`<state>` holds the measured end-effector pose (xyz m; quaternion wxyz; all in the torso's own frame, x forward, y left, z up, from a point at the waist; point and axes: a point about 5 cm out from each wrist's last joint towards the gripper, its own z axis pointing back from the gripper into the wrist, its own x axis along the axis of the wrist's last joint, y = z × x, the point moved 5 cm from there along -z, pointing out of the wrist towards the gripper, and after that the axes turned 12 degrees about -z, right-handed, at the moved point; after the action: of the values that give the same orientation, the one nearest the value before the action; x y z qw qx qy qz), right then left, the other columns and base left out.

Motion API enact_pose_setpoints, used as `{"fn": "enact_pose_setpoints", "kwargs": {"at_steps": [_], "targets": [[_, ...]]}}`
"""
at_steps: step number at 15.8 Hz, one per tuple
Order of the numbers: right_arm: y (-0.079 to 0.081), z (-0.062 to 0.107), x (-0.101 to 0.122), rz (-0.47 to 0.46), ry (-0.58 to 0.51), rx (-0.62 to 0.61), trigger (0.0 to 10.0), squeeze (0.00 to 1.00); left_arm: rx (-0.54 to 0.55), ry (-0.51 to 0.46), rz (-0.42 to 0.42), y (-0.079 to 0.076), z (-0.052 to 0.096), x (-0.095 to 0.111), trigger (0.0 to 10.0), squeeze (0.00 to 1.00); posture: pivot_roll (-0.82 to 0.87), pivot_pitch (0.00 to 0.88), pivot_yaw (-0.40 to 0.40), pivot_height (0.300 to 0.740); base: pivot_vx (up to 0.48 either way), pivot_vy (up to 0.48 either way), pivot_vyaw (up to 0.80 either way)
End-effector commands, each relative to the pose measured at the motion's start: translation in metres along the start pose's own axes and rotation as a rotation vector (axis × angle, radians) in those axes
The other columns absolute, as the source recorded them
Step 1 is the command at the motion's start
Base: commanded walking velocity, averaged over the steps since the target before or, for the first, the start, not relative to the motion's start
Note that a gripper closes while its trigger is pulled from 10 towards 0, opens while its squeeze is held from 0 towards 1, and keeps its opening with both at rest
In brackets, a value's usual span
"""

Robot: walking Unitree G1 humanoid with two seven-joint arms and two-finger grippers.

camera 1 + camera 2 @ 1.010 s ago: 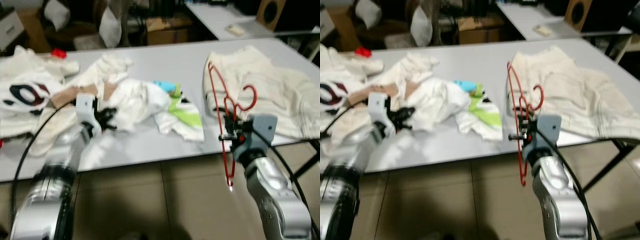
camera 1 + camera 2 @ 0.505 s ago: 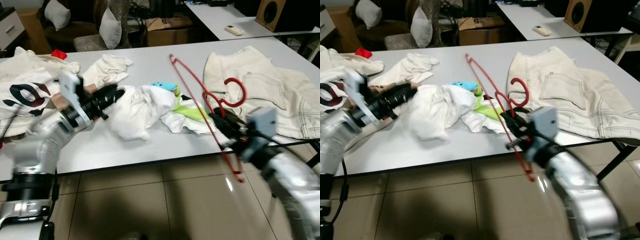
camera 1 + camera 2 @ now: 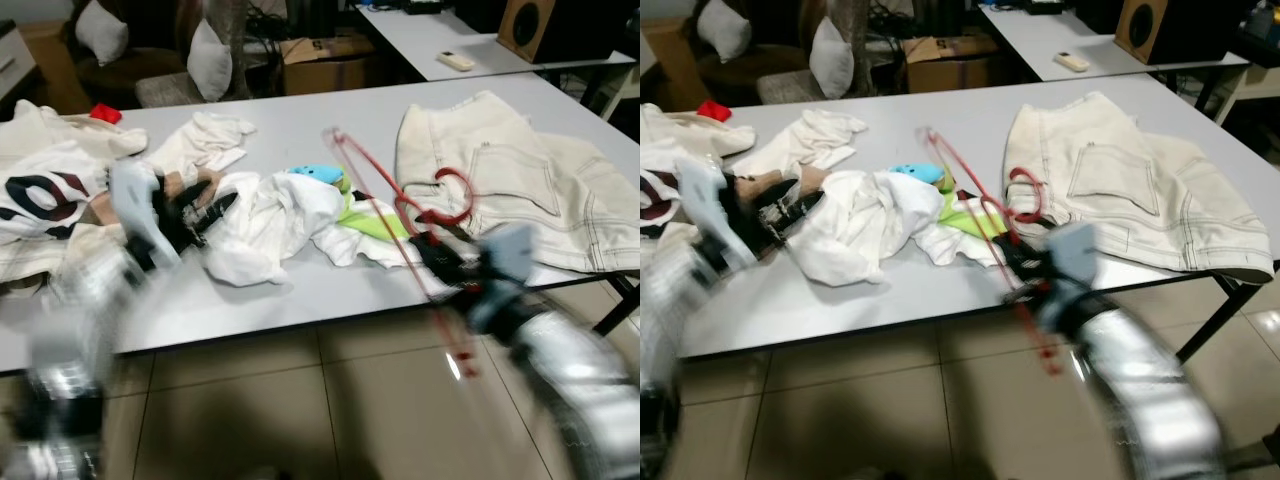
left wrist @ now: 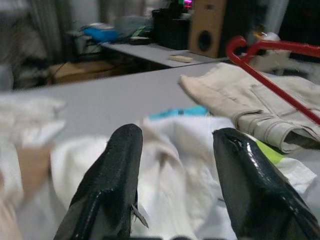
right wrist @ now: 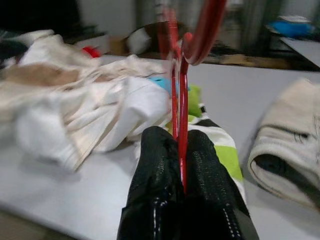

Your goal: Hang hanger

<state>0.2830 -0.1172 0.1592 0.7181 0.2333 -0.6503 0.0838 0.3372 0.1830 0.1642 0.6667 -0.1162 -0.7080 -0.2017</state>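
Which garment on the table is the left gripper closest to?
The crumpled white garment mid-table: the open left gripper points at its edge. The beige trousers lie far right, by the right gripper clamping the red hanger.

I see bare tabletop along the near edge, with heaped white clothes and beige trousers crowding behind.

The hanger looks like thin red wire with a smooth, glossy coat. The right hand has black fingers with a fine woven-looking texture and a slight sheen; the left hand has smoother, shinier black fingers. The desk top is pale grey, smooth and matt. The trousers are heavy cream cloth with stitched seams. The white garment is soft, crumpled cloth. The floor is glossy beige tile.
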Motion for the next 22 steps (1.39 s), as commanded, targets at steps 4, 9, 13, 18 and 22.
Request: {"fn": "enact_pose_setpoints", "kwargs": {"at_steps": [4, 9, 13, 18, 22], "targets": [[-0.010, -0.003, -0.011, -0.053, -0.045, -0.121, 10.0, 0.00, 0.121, 0.073, -0.084, -0.005, 0.017, -0.023, 10.0, 0.00, -0.07, 0.000, 0.030, 0.740, 0.000, 0.480, -0.69], [-0.020, -0.010, 0.004, -0.021, -0.110, -0.140, 10.0, 0.00, 0.173, 0.107, -0.115, -0.007, 0.019, -0.020, 10.0, 0.02, -0.03, 0.000, 0.001, 0.740, 0.000, 0.384, -0.15], [-0.027, -0.005, 0.006, 0.006, -0.115, -0.185, 10.0, 0.00, 0.162, 0.089, -0.098, -0.023, 0.013, -0.022, 10.0, 1.00, -0.06, 0.000, 0.000, 0.740, 0.000, -0.360, 0.00], [-0.064, 0.011, 0.007, 0.049, -0.076, -0.270, 10.0, 0.00, 0.086, 0.083, -0.119, -0.040, -0.008, -0.021, 10.0, 1.00, -0.11, 0.000, 0.019, 0.740, 0.000, -0.096, 0.00], [-0.108, 0.057, -0.019, 0.112, 0.102, -0.478, 10.0, 0.00, -0.187, 0.139, -0.325, -0.072, -0.027, -0.035, 10.0, 0.00, -0.16, 0.000, 0.045, 0.740, 0.000, 0.000, 0.00]]}}
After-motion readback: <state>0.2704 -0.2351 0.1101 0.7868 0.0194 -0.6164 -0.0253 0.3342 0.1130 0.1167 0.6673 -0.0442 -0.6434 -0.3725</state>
